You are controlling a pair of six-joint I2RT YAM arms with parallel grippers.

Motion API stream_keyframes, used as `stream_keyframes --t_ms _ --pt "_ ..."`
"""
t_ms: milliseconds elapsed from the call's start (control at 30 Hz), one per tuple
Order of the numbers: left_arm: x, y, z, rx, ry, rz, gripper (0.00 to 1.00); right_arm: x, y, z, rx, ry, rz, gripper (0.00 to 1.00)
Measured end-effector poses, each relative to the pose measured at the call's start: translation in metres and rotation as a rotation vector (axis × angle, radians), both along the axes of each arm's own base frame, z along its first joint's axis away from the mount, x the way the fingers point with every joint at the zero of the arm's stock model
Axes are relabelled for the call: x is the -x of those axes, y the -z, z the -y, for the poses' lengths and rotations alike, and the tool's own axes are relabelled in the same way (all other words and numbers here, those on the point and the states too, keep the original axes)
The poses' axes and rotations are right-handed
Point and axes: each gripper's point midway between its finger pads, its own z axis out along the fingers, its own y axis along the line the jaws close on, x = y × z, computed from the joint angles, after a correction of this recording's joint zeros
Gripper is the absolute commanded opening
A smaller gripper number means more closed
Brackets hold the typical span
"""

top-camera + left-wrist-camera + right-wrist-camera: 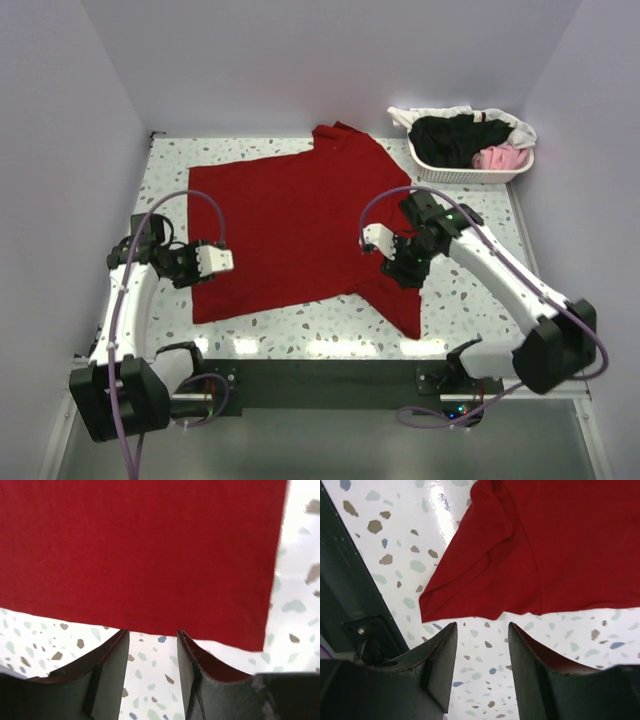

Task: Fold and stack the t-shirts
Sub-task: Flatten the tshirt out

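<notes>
Top external view: left gripper [226,260] and right gripper [398,268] hang spread, empty, at opposite sides of the dark red t-shirt [290,225]; best to pinch both edges level.

Overhead camera looks down; both wrist cameras close above red t-shirt [290,230].

The spread t-shirt [290,230] lies flat on the middle of the surface [470,290]. The basket [470,173] stands just beyond the shirt's far right corner, with other t-shirts [455,138] heaped in it. The left gripper [228,261] is at the shirt's near left edge and the right gripper [403,272] beside its near right sleeve.
</notes>
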Motion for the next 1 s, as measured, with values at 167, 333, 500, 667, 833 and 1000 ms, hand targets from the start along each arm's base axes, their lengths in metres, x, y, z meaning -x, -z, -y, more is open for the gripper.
stream_keyframes --t_ms 167,333,500,667,833,1000 --pt "-0.027 0.003 0.0 0.107 -0.151 -0.071 0.52 -0.023 0.046 -0.017 0.068 0.138 -0.199 0.51" --pt "-0.036 0.006 0.005 0.185 -0.24 -0.109 0.52 -0.027 0.078 -0.023 0.117 0.252 -0.317 0.53" --pt "-0.041 0.004 0.008 0.219 -0.266 -0.104 0.53 -0.038 0.094 -0.03 0.121 0.316 -0.339 0.55" --pt "-0.043 0.003 0.009 0.224 -0.265 -0.098 0.53 -0.048 0.106 -0.038 0.122 0.348 -0.366 0.54" --pt "-0.045 0.003 0.008 0.225 -0.263 -0.085 0.54 -0.051 0.114 -0.044 0.116 0.363 -0.393 0.54" --pt "-0.047 0.004 0.008 0.225 -0.262 -0.078 0.54 -0.052 0.116 -0.049 0.101 0.365 -0.416 0.5"
